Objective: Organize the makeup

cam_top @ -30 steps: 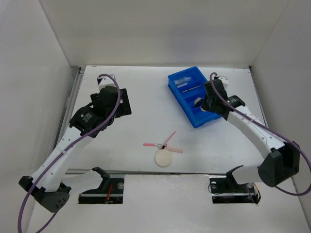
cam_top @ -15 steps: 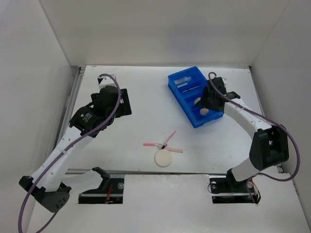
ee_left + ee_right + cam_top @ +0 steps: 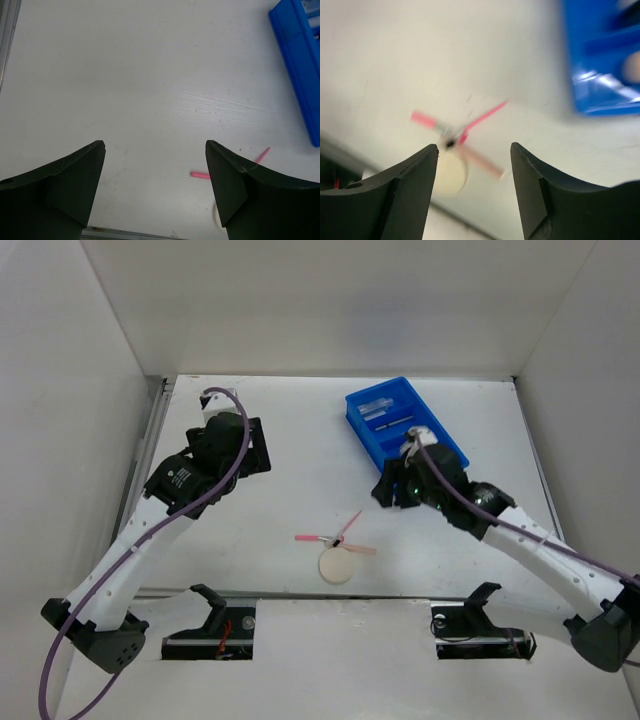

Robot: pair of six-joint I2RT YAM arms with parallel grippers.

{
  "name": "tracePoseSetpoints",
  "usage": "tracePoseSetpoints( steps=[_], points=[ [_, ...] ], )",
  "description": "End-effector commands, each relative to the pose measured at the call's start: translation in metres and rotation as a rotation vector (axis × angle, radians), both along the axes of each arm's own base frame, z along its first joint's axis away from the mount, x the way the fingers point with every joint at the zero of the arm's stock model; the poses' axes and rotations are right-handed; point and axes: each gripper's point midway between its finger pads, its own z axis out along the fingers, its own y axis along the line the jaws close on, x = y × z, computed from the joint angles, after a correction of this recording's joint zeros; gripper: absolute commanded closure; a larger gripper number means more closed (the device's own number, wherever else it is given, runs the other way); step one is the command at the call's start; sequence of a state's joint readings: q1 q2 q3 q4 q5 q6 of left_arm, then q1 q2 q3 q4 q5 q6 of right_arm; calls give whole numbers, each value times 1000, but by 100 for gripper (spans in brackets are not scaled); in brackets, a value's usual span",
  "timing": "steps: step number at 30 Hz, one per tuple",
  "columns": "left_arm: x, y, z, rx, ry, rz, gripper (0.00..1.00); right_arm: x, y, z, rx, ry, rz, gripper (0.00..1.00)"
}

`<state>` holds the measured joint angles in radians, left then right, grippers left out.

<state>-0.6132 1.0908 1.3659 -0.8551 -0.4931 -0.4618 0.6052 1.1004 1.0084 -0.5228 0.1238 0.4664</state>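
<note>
Near the table's front edge, top view: pink sticks (image 3: 337, 538) lay crossed, beige puff (image 3: 337, 567) just beside them; blue tray (image 3: 370, 432) back right. Left wrist: left gripper (image 3: 155, 146) jaws apart, empty. Right wrist, blurred: right gripper (image 3: 475, 150) jaws apart, empty, over the sticks.

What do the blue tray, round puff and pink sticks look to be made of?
Blue tray: rigid moulded plastic, glossy, with highlights on its walls.
Round puff: likely soft foam or fabric, matte beige, no shine.
Pink sticks: probably plastic; too thin to tell.
</note>
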Motion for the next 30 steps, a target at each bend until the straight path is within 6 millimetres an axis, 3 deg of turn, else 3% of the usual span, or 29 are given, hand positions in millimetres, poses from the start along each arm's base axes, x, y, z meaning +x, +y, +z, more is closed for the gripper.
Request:
tracePoseSetpoints(
  steps=[1, 3, 7, 10, 15, 26, 27, 30],
  points=[
    [3, 7, 20, -9, -56, 46, 21, -60, 46, -44, 40, 131, 241, 34],
    [3, 7, 23, -15, -64, 46, 21, -95, 65, -71, 52, 185, 330, 34],
    [3, 7, 20, -9, -56, 46, 21, -128, 79, -118, 7, 320, 411, 34],
    [3, 6, 19, -14, -53, 39, 21, -144, 97, -129, 5, 351, 471, 34],
    [3, 6, 15, -2, -37, 39, 21, -150, 118, -152, -11, 390, 501, 34],
    [0, 6, 14, -12, -41, 32, 21, -130, 128, -177, -95, 388, 461, 40],
    [0, 6, 10, -7, -33, 32, 21, -127, 130, -174, -93, 373, 454, 41],
    [0, 6, 10, -7, -33, 32, 21, -122, 131, -176, -115, 367, 446, 67]
  ],
)
